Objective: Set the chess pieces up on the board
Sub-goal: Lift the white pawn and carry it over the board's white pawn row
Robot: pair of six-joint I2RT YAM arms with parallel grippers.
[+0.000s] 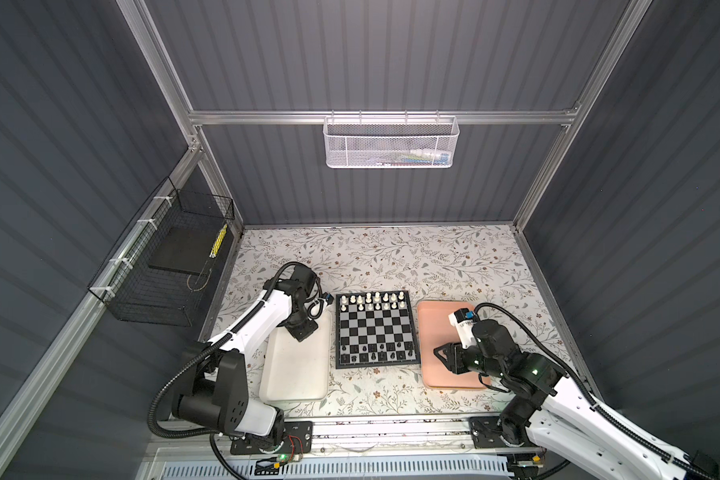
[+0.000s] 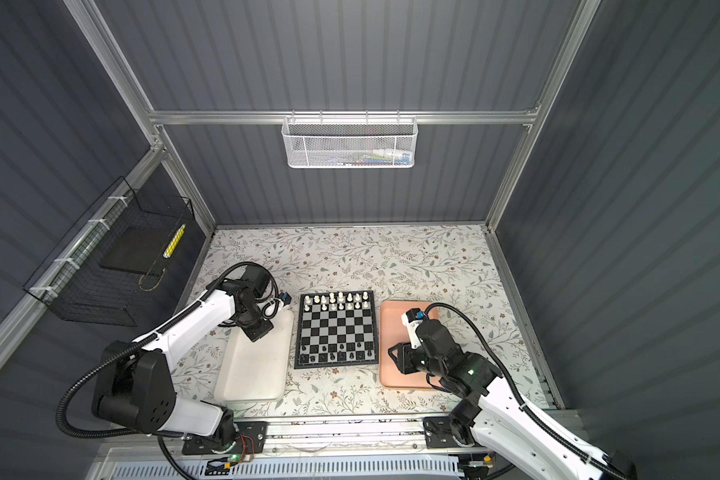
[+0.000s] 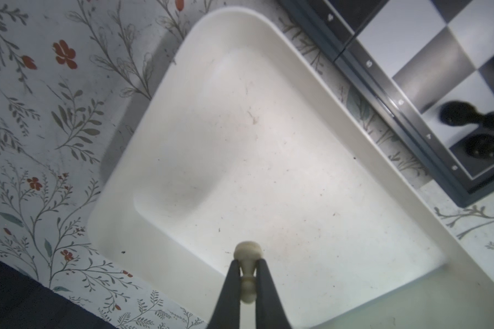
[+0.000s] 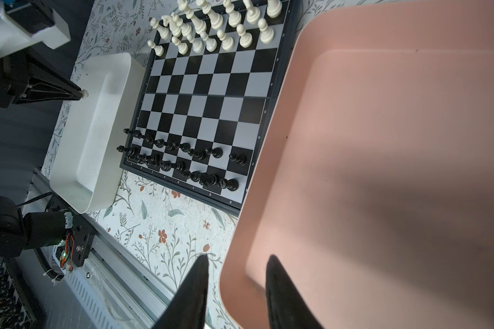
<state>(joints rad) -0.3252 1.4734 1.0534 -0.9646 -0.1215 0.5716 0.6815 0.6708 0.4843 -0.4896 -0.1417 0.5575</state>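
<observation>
Left wrist view: left gripper (image 3: 248, 262) clamped on cream pawn (image 3: 248, 249), over white tray (image 3: 268, 142). Empty right gripper (image 4: 238, 257), jaws partly parted, over salmon-pink tray (image 4: 382, 142) corner. Between trays: board (image 1: 375, 328); cream pieces (image 1: 373, 301) on far rows, black pieces (image 1: 375, 351) on near rows.

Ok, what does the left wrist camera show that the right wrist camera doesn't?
Only the left wrist view: the grip close up, the left pincer shut around a cream piece over the white tray.
Only the right wrist view: the pink tray, the right pincer open and empty at its rim, and the white pieces in two rows.
Both: the white tray, the board, black pieces, the table cover, and the left pincer, though distant in the right wrist view.
</observation>
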